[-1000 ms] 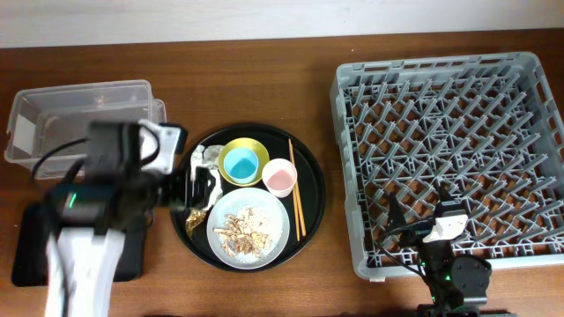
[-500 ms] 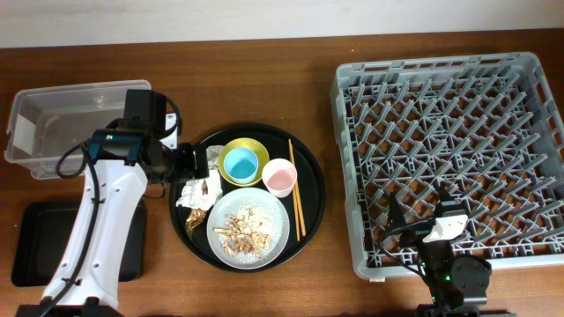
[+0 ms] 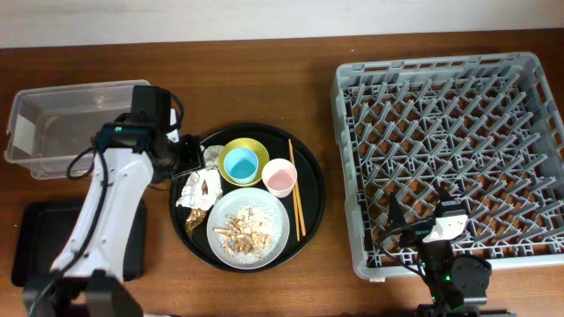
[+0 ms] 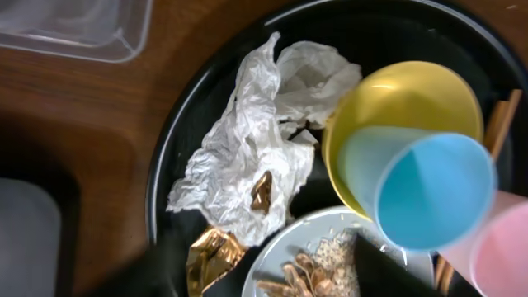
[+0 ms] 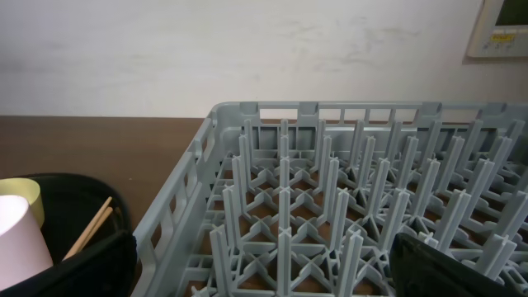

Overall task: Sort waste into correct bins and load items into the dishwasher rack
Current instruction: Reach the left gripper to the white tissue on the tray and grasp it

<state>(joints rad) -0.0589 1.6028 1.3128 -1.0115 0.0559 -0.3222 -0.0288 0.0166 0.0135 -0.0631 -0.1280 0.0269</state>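
Note:
Two crumpled white napkins with brown bits lie at the left of the round black tray, next to a gold wrapper. My left gripper is open and empty just above them; it also shows in the overhead view. The light blue cup sits in the yellow bowl. The pink cup, the chopsticks and the pale grey plate with food scraps are on the tray. My right gripper is open over the grey rack.
The clear box stands at the back left. The shallow black tray lies at the front left, partly under my left arm. Bare wood separates the round tray from the rack.
My left arm has moved down and slightly back, uncovering the napkins, which now lie spread out. The right arm has not moved.

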